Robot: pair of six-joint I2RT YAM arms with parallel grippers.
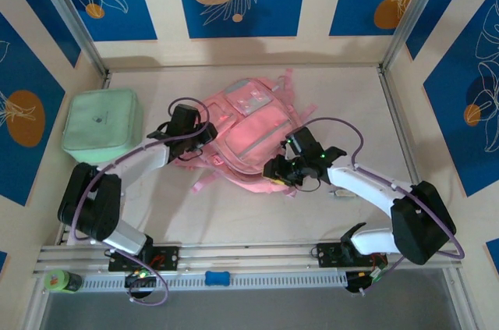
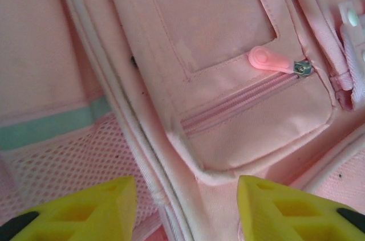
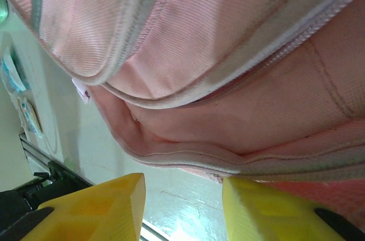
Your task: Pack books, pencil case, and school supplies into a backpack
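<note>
Noting mint-green box (image 1: 101, 125) at far left of bench (image 1: 234, 217), well apart from the work. Finding left end effector (image 2: 185, 209) poised over backpack (image 1: 249, 131) at its left flank, fingers spread, gripping nothing, near the zipped front pocket and its pink zipper pull (image 2: 265, 58); probably lining up to steady the fabric. Seeing backpack lying flat mid-bench, front up. Finding right end effector (image 3: 182, 207) likewise spread and empty at the lower right rim, probably hunting the main zip.
</note>
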